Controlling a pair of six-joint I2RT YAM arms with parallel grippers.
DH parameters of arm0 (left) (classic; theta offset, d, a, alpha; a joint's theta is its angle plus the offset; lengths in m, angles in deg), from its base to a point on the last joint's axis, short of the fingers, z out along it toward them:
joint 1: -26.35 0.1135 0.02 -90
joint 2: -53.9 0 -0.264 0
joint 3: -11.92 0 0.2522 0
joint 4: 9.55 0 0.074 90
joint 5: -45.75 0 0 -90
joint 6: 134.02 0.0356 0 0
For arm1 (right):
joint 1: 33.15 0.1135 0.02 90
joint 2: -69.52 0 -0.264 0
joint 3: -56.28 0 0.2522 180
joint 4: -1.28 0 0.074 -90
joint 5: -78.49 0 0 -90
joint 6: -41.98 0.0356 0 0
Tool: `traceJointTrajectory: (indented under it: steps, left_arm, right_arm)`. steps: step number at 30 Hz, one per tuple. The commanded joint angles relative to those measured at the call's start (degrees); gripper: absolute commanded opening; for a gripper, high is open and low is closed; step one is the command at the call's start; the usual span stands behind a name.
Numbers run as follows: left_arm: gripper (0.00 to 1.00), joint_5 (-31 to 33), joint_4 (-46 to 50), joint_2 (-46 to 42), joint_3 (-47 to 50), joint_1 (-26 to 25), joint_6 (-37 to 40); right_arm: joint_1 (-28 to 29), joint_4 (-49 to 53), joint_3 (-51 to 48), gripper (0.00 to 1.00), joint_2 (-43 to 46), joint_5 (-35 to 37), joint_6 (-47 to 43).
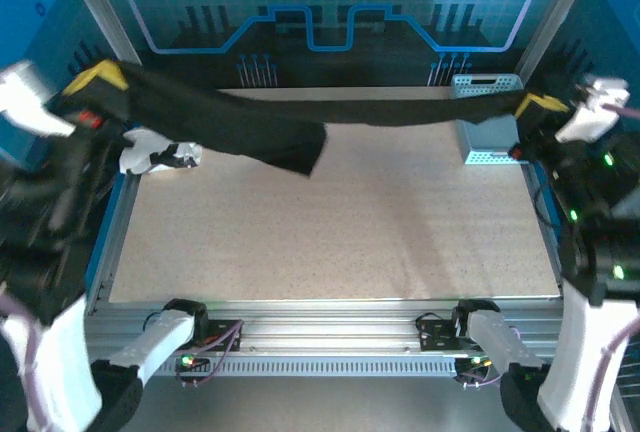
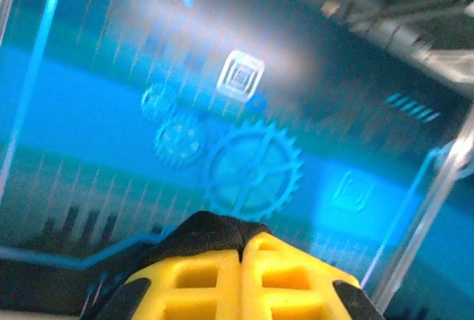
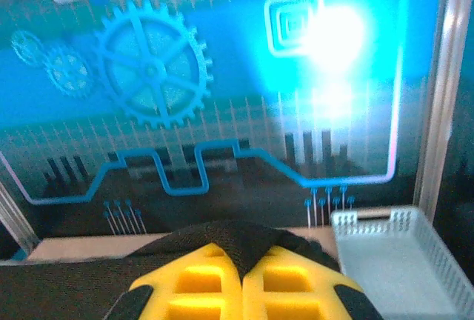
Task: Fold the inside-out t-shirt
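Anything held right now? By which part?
The black t-shirt, stretched above the table: left gripper shut on one end, right gripper on the opposite end. Which hem or seam cannot be told.

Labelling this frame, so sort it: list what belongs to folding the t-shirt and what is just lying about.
Belongs to the job: black t-shirt, held stretched above the table between the left gripper and right gripper, both shut on it.
Lying about: white cloth at the table's left edge; pale perforated basket at its right rear.
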Motion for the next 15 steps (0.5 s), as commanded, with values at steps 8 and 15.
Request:
traceJointTrajectory:
  steps: [8,15]
  left_arm:
    - [0.0,0.37,2.83,3.33,-13.52,0.46,3.23]
    - [0.0,5.37,-0.59,15.79,-11.37,0.46,8.49]
  right_arm:
    - [-0.52,6.64,11.96,0.0,1.71,3.84,-3.76]
    - [-0.51,0.05,4.19,0.0,-4.73,3.88,-4.68]
